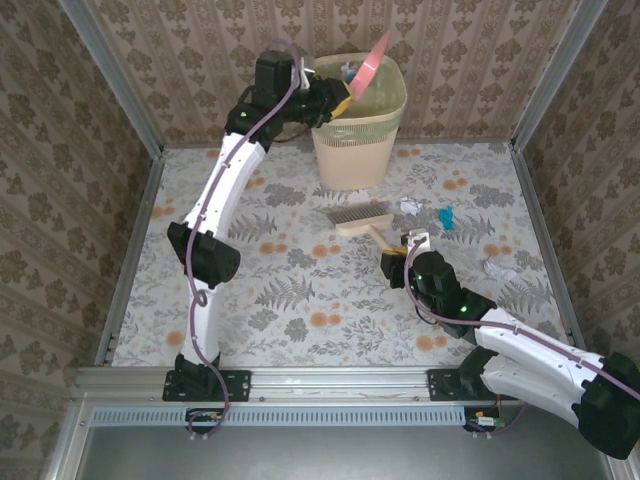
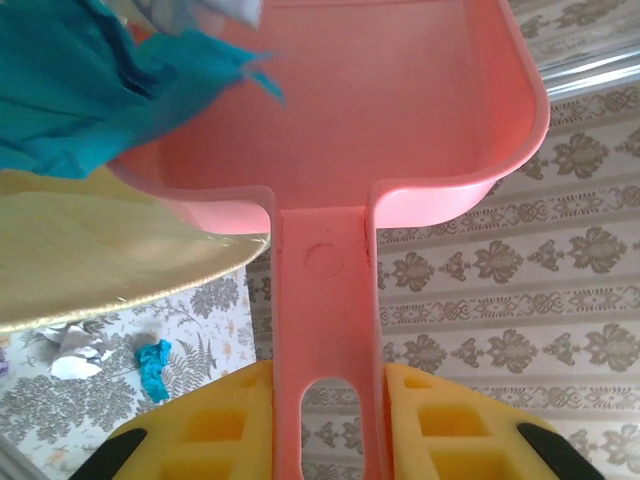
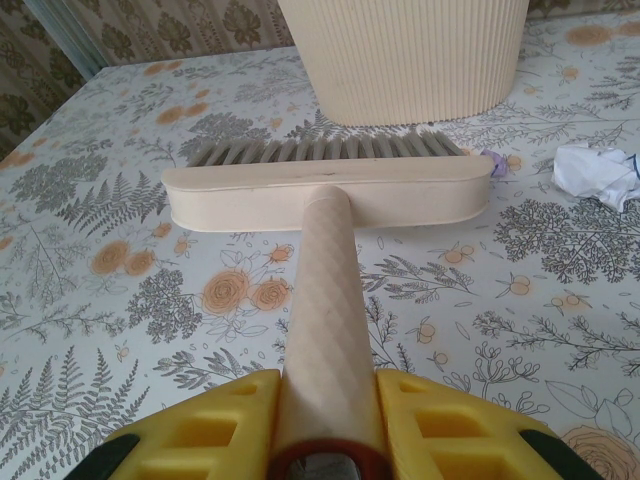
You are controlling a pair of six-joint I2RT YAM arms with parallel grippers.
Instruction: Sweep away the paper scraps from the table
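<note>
My left gripper (image 1: 338,101) is shut on the handle (image 2: 325,320) of the pink dustpan (image 1: 376,55), which is tilted over the cream bin (image 1: 357,140). A large teal paper piece (image 2: 70,90) lies at the pan's lip above the bin rim (image 2: 90,260). My right gripper (image 1: 394,260) is shut on the handle (image 3: 325,300) of the cream brush (image 1: 358,217), whose bristles rest on the table (image 1: 280,300) in front of the bin. Paper scraps lie right of the brush: a teal one (image 1: 445,218), a white one (image 1: 410,206), and a small lilac one (image 3: 497,161).
Another white scrap (image 1: 497,268) lies near the table's right edge. The bin (image 3: 410,50) stands just beyond the brush head (image 3: 320,190). Aluminium rails frame the table, with brown patterned walls behind and at both sides. The left half of the cloth is free room.
</note>
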